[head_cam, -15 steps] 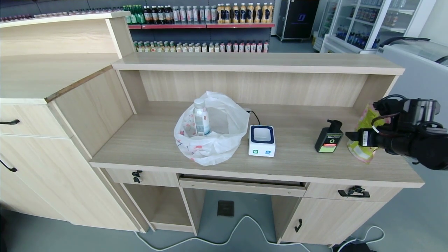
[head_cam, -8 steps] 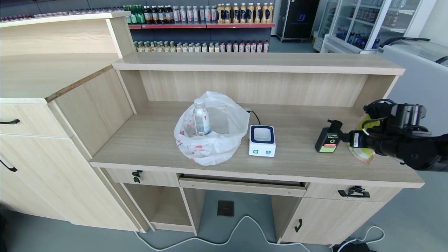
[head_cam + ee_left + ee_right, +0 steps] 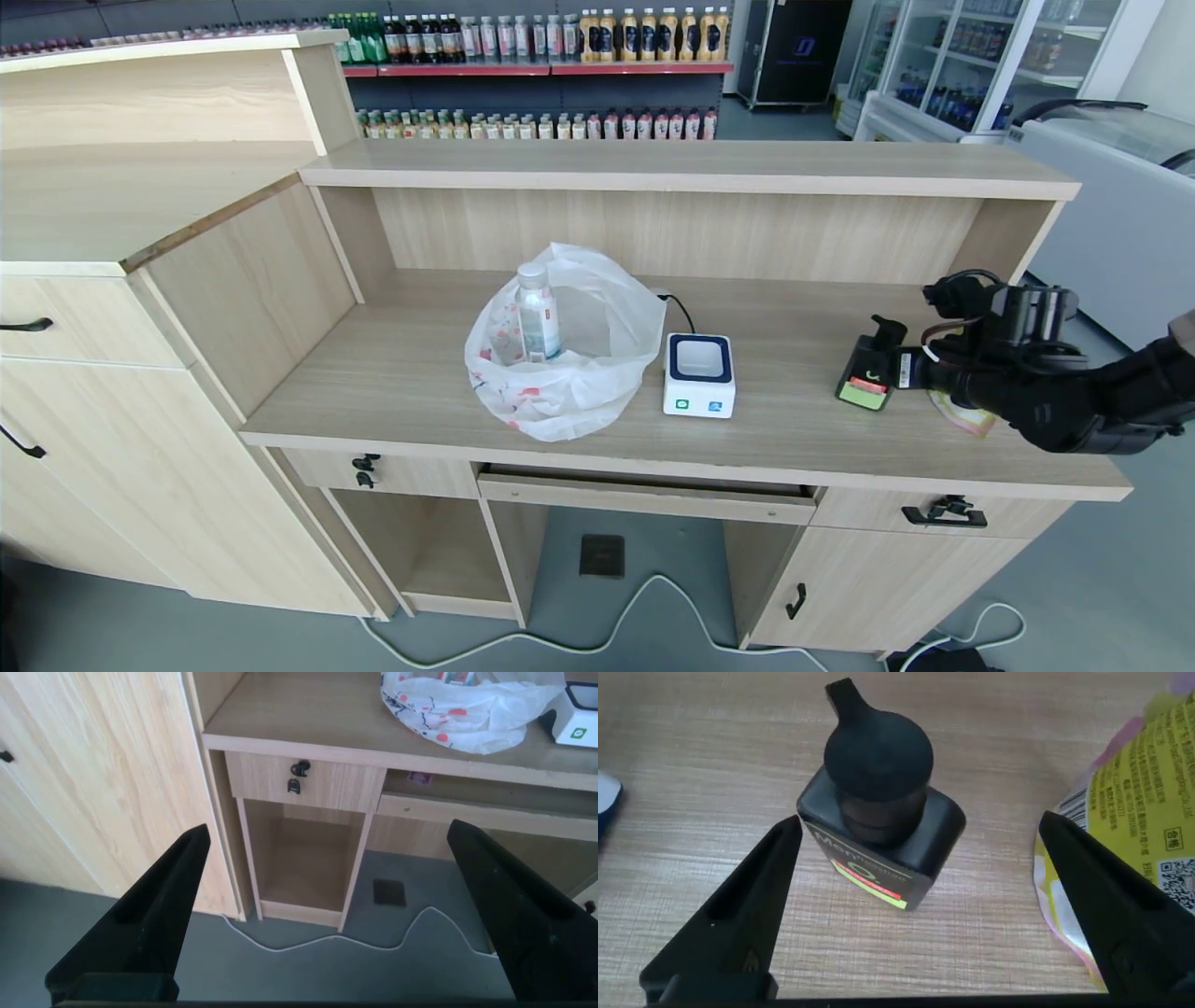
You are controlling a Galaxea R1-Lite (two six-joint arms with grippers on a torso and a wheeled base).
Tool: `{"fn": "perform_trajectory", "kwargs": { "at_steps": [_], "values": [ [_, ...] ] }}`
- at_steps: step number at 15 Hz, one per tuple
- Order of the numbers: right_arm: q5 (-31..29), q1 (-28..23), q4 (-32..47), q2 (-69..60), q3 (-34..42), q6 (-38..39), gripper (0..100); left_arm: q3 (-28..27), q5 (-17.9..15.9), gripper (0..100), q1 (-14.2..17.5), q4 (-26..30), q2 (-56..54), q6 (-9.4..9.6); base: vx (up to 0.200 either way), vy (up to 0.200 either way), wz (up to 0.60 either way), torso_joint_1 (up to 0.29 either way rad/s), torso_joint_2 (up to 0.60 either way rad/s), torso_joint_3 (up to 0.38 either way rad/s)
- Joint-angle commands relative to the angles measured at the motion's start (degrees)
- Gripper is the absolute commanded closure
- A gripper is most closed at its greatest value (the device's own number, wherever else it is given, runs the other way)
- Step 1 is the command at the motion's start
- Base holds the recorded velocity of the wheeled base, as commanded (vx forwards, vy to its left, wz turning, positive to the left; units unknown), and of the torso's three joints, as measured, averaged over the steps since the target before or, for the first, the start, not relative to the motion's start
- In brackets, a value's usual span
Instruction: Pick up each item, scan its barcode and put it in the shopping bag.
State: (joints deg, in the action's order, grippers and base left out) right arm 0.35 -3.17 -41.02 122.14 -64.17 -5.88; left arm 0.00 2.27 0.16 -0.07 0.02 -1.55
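Observation:
A black pump bottle (image 3: 868,375) with a green and red label stands on the right of the wooden counter (image 3: 794,439). My right gripper (image 3: 904,368) is right beside it. In the right wrist view the bottle (image 3: 878,812) sits between the spread fingers (image 3: 738,924) of the open right gripper (image 3: 920,826), which do not touch it. A yellow-green snack packet (image 3: 1148,812) lies just beyond it, mostly hidden behind the arm in the head view (image 3: 962,417). The white shopping bag (image 3: 560,355) holds a clear bottle (image 3: 537,322). A white scanner (image 3: 698,373) sits next to the bag. My left gripper (image 3: 329,831) is held open in front of the counter.
The counter has a tall back wall and an upper shelf (image 3: 691,168). Below its front edge are a drawer (image 3: 304,779), an open cubby (image 3: 304,868) and a cable on the floor (image 3: 597,644). Bare counter lies between scanner and black bottle.
My right arm has moved left and lower, from over the snack packet to the black pump bottle, which now looks slightly tilted. Bag and scanner have not moved.

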Motion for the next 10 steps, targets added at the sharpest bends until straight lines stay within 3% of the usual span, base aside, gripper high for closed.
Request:
{"fn": "perform_trajectory", "kwargs": {
  "at_steps": [1, 10],
  "values": [
    [0.0, 0.8, -0.3, 2.1, -0.6, 0.0, 0, 0.0, 0.0, 0, -0.1, 0.0, 0.0, -0.03, 0.000, 0.000, 0.00, 0.000, 0.00, 0.000],
    [0.1, 2.0, -1.1, 5.7, -5.0, -0.1, 0, 0.0, 0.0, 0, 0.0, 0.0, 0.0, -0.03, 0.000, 0.000, 0.00, 0.000, 0.00, 0.000]
  ]
}}
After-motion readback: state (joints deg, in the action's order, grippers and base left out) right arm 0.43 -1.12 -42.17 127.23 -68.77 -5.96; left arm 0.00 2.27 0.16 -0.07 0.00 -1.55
